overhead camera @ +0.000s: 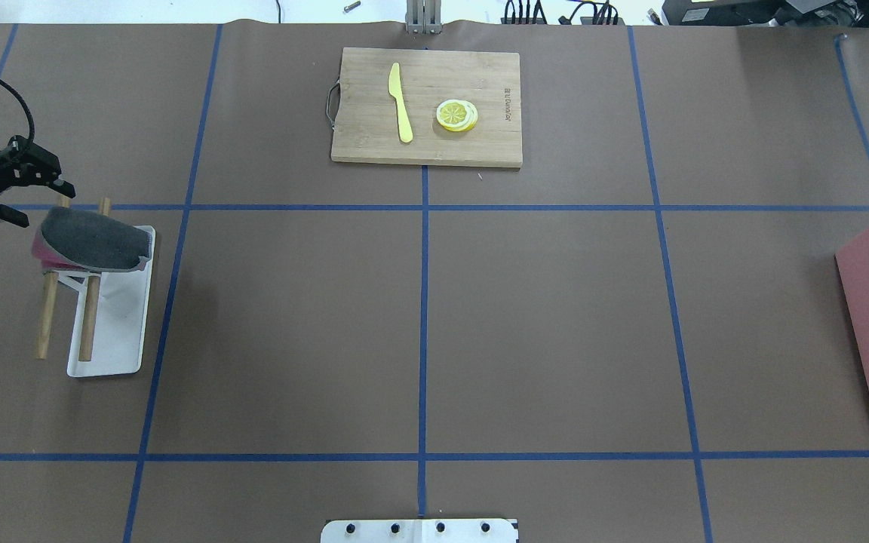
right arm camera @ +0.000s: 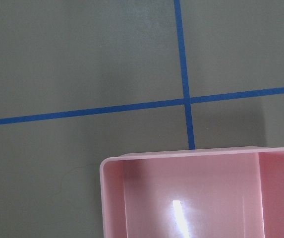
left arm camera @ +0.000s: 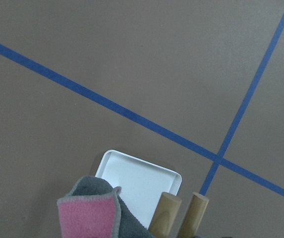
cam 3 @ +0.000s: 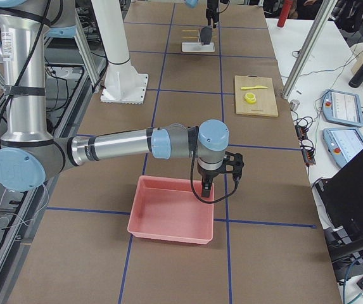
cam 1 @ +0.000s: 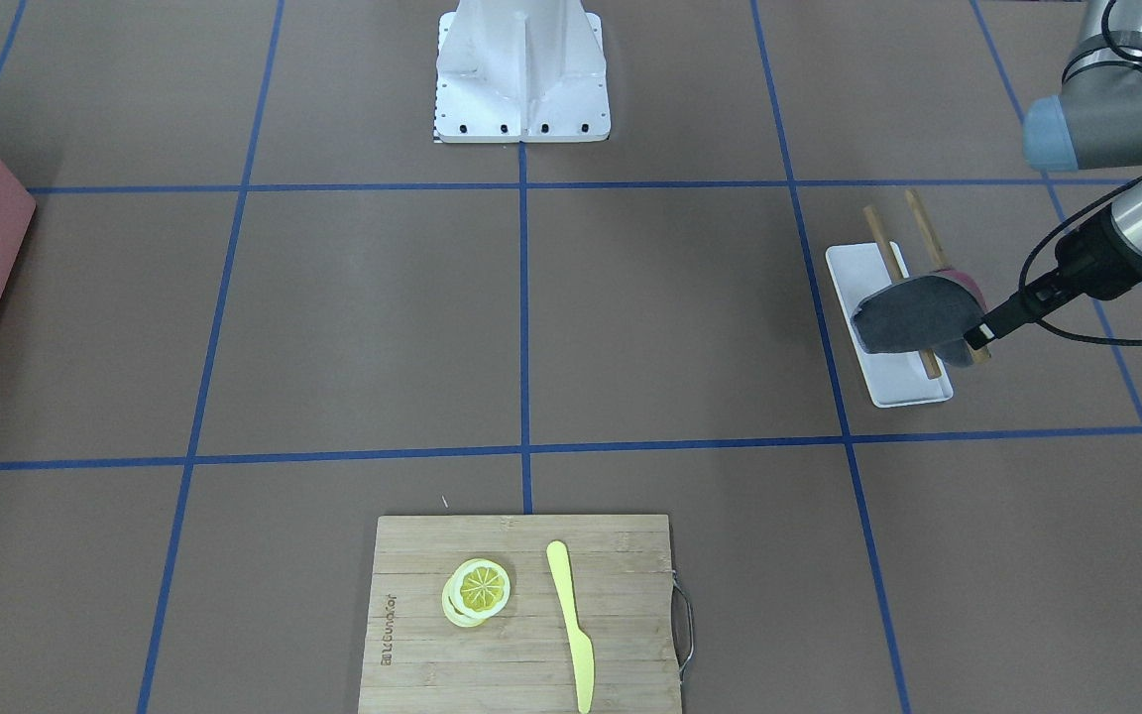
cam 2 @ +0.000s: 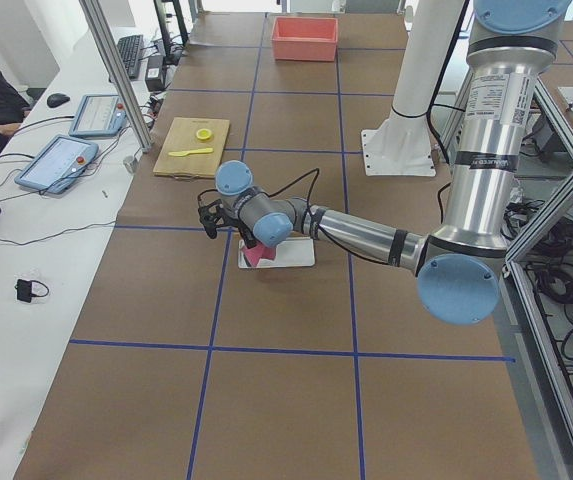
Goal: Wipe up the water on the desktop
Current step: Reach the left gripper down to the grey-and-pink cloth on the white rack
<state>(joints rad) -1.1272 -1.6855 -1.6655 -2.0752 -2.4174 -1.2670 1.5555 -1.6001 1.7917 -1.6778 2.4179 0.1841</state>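
With the cloth [overhead camera: 95, 240] draped on its rack [overhead camera: 87, 324] at 9 o'clock beside the spread left claw [overhead camera: 44, 203], the right claw open, the worktop [overhead camera: 540, 317] was judged unwiped.

The desktop [overhead camera: 555, 324], a flat matte brown sheet, is lying level and stretching across the whole overhead view. Thin blue tape lines [overhead camera: 424, 332] are running across it from 12 to 6 o'clock and from 9 to 3 o'clock, dividing its surface into a grid of large rectangles.
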